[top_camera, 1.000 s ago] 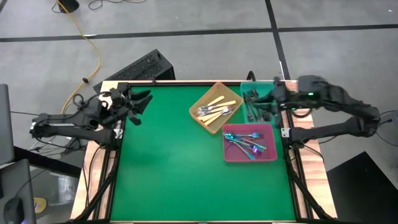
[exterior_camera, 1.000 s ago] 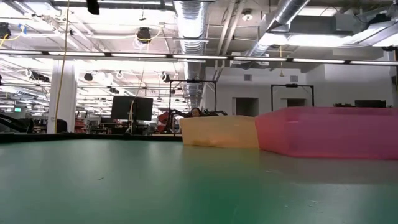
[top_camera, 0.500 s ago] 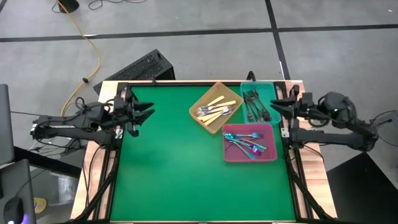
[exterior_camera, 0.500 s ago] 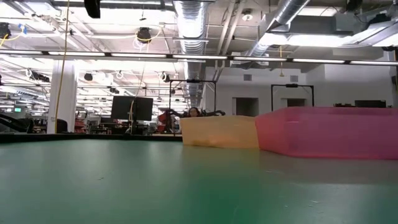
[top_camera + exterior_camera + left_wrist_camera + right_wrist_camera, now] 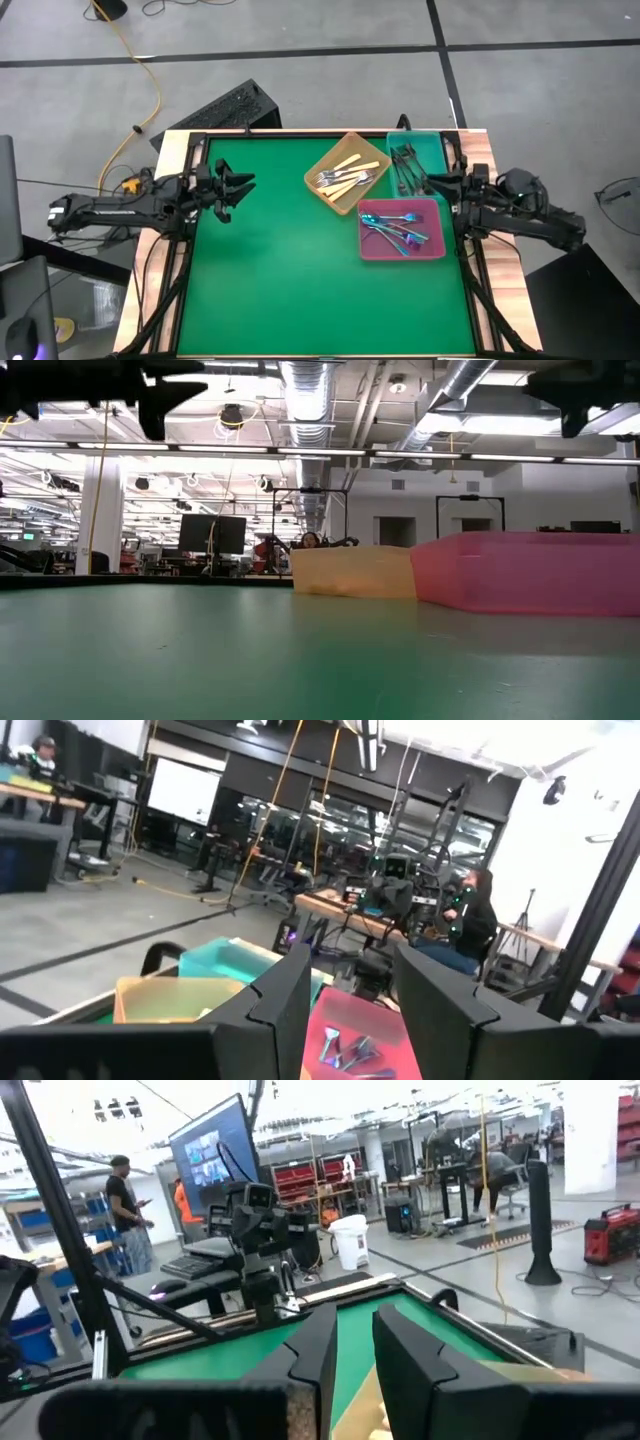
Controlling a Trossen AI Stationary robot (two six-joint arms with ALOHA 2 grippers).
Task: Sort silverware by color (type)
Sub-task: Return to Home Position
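Silverware [image 5: 345, 180] is all sitting in trays from where I'm watching. The blue-teal forks [image 5: 393, 228] are piled in the pink tray [image 5: 436, 245]. The cream-handled forks [image 5: 350, 172] lie in the orange tray [image 5: 327, 157], which sits at an angle just beside the pink tray's far corner on the left arm's side. The black forks [image 5: 408, 168] are in the teal tray [image 5: 434, 150], right against the pink tray's far edge. I see no fork loose on the green mat [image 5: 280, 280] around the pink tray.

Both arms are stretched out high and level. The right gripper [image 5: 430, 185] hangs over the pink tray's far corner on the right arm's side, about where it meets the teal tray. Its fingers are apart with only a narrow gap, nothing between them. The left gripper [image 5: 243, 186] is well apart from the pink tray, across the mat near the opposite edge and pointing toward it. Its fingers are spread wider and it's empty too; through its wrist camera I can see the pink tray and its forks in the gap between them
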